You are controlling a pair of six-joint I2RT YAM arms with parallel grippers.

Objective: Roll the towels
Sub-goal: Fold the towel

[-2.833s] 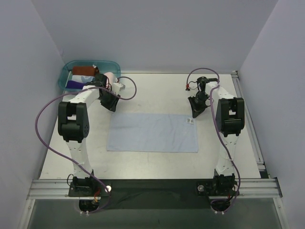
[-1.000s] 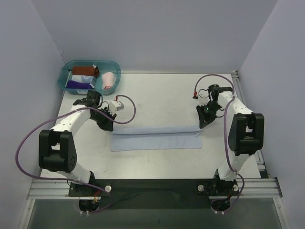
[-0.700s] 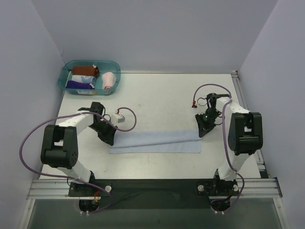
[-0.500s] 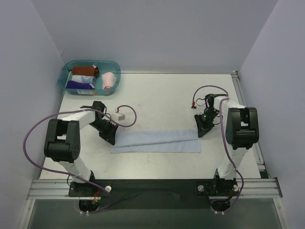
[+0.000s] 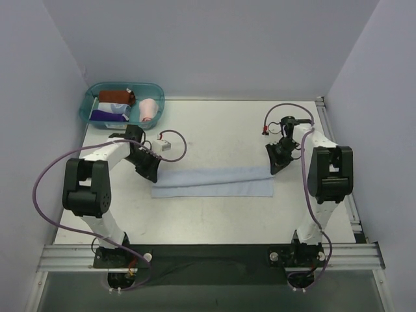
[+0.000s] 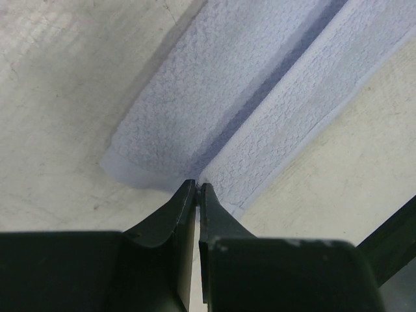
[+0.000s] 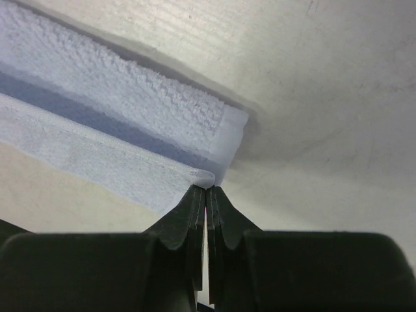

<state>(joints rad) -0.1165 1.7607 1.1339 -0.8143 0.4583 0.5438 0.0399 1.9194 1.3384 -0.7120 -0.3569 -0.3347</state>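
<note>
The light blue towel (image 5: pixel 214 182) lies across the table's middle, folded lengthwise into a long narrow strip. My left gripper (image 5: pixel 152 174) is shut on its left end. In the left wrist view the jaw tips (image 6: pixel 197 186) pinch the cloth edge where the two layers (image 6: pixel 195 97) meet. My right gripper (image 5: pixel 274 166) is shut on the right end. The right wrist view has its tips (image 7: pixel 207 190) closed on the curled corner of the towel (image 7: pixel 130 110). The pale pink towel (image 5: pixel 149 109) sits rolled in the teal tub (image 5: pixel 123 84).
The tub at the back left also holds a brown roll (image 5: pixel 117 96) and a purple roll (image 5: pixel 104 116). A purple cable with a small white plug (image 5: pixel 164 143) loops off the left arm. A metal rail (image 5: pixel 331 130) runs along the table's right edge.
Both grippers carried the towel's far edge toward the near edge, folding it in half. In the last half second they drew back away from me, and the folded strip slid with them.
</note>
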